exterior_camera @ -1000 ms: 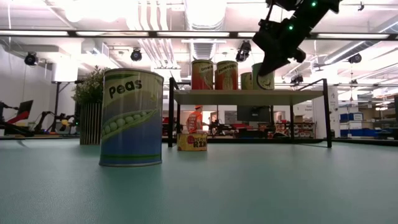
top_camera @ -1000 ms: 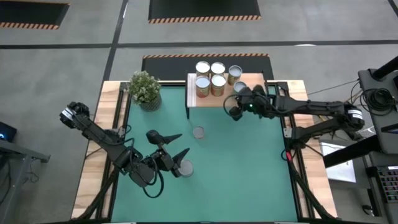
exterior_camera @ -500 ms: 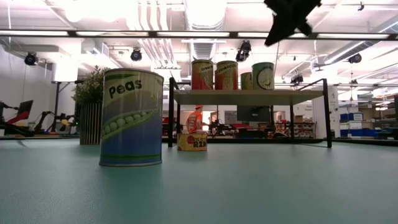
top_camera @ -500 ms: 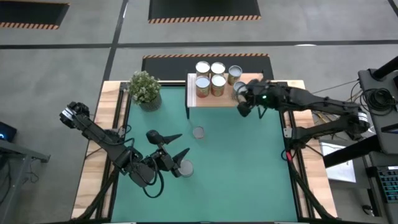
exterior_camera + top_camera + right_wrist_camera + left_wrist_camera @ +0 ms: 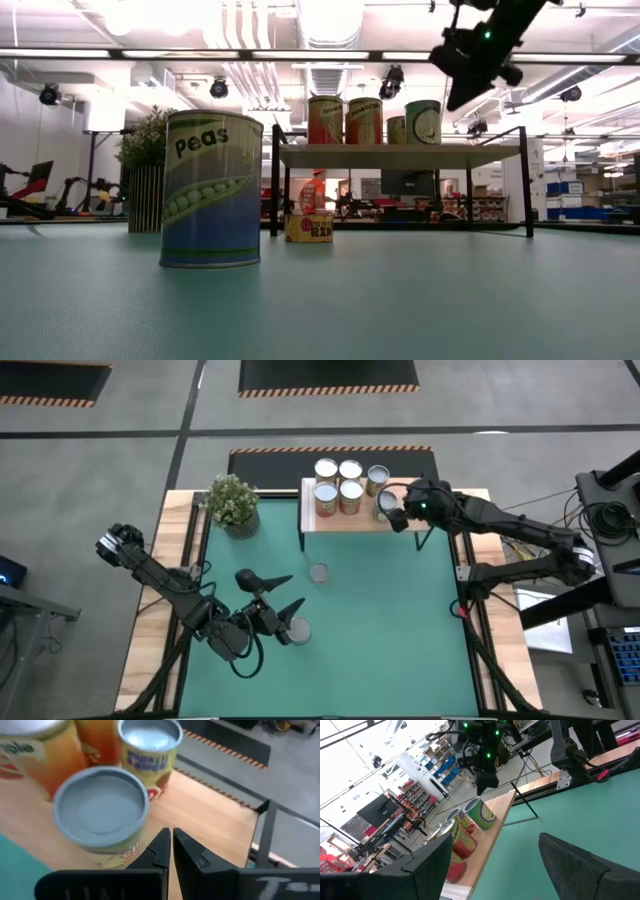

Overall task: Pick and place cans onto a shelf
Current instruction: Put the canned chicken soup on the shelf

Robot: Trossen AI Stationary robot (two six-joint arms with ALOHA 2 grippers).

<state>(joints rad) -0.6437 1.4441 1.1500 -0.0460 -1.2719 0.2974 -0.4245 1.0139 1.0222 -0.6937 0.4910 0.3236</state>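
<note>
Several cans (image 5: 340, 482) stand upright on the wooden shelf (image 5: 345, 520) at the table's far side. A grey-topped can (image 5: 102, 812) stands nearest its right end. My right gripper (image 5: 171, 845) is shut and hovers above and right of that can (image 5: 387, 503), touching nothing. A tall peas can (image 5: 212, 188) stands on the green mat (image 5: 400, 620), just nearer than my left gripper (image 5: 283, 594). That gripper is open and level, with nothing between its fingers. A short can (image 5: 319, 572) stands on the mat in front of the shelf.
A potted plant (image 5: 232, 500) stands at the mat's far left corner, left of the shelf. The shelf's thin black legs (image 5: 272, 180) reach down to the mat. The mat's right half and near part lie bare.
My right gripper, shut throughout, has drawn away from the grey-topped can at the shelf's right end. It has gone up and toward the table's right and far edges. The can stands where it was on the shelf.
</note>
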